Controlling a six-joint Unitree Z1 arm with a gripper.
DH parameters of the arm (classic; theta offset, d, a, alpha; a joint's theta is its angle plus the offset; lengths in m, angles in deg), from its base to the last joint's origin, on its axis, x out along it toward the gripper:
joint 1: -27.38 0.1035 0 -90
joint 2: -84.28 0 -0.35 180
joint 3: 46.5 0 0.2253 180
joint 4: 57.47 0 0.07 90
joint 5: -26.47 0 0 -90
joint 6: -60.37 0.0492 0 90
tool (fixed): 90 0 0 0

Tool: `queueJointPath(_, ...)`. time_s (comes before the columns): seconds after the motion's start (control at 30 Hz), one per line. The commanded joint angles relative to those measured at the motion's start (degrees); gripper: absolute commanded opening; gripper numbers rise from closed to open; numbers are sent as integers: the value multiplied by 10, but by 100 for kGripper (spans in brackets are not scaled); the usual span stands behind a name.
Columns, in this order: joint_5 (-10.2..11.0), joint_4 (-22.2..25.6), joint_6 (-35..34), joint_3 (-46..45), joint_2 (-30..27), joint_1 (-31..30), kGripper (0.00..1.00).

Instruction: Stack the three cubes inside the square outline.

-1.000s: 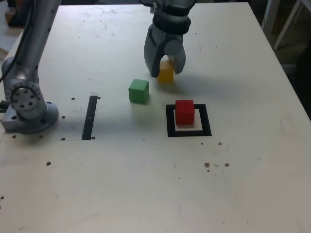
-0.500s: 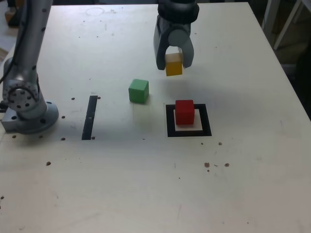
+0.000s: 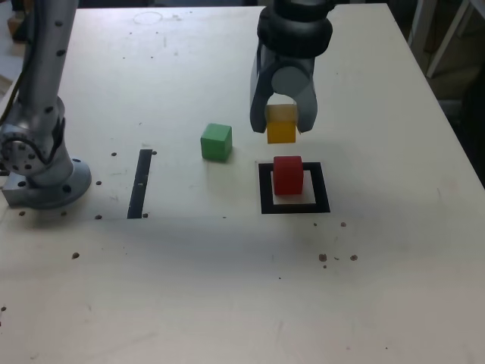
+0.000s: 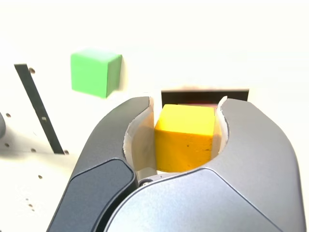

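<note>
The yellow cube (image 3: 281,127) hangs in the air just right of centre in the upper half of the exterior view, pinched between the two curved jaws of the end effector (image 3: 282,127), which points down. In the wrist view the yellow cube (image 4: 185,137) fills the gap between the grey jaws, whose pale inner pads (image 4: 140,140) press against its sides.

Directly under it in the exterior view, with a small gap between them, the red cube (image 3: 287,174) stands inside the square outline (image 3: 265,189), on the pale centre and toward its upper edge. The wrist view shows only a strip of the black frame (image 4: 205,94) and a sliver of red beyond the held cube.

The green cube (image 3: 216,142) sits on the surface (image 3: 227,288) to the exterior view's left of the outline, apart from it. Farther left lies a narrow black strip (image 3: 140,183), and at the left edge of the frame stands the arm's round base (image 3: 42,178). Small dark specks dot the pale surface.
</note>
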Motion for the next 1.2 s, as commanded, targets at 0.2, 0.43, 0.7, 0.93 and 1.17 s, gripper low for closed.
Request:
queueJointPath(0.2, -4, 5, -32, 5, 3, -41, 25)
queueJointPath(0.43, -6, 5, -41, 12, 16, -54, 25)
queueJointPath(0.7, -9, 2, -42, 15, 27, -54, 25)
queueJointPath(0.93, -12, 1, -44, 13, 30, -54, 25)
queueJointPath(1.17, -11, -7, -45, 3, 27, -56, 71)
